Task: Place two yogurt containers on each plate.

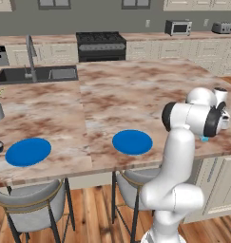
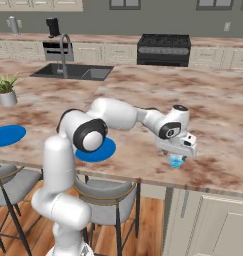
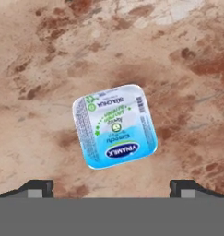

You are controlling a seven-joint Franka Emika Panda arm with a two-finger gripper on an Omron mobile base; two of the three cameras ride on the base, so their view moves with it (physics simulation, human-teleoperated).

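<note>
Arm reaches forward; gripper (image 2: pixel 177 156) points down, jaws spread.

Home kitchen, rendered. Marble-patterned island counter (image 1: pixel 136 95) lies under the gripper (image 2: pixel 179 156), stools (image 1: pixel 33 201) tucked at its near edge. Far beyond the gripper: black range (image 1: pixel 101 46), sink with tall faucet (image 1: pixel 30 57), microwave (image 1: pixel 178 27), toaster (image 1: pixel 222 28) on the back counter. Cream panelled cabinets (image 1: pixel 202 50) line the wall. Potted plant (image 2: pixel 7 90) sits well off to the gripper's left.

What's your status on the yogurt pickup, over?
Two-finger gripper open, hovering directly above small blue-and-white yogurt container on the marble counter. Both round blue plates bare. Nothing in the way.
</note>
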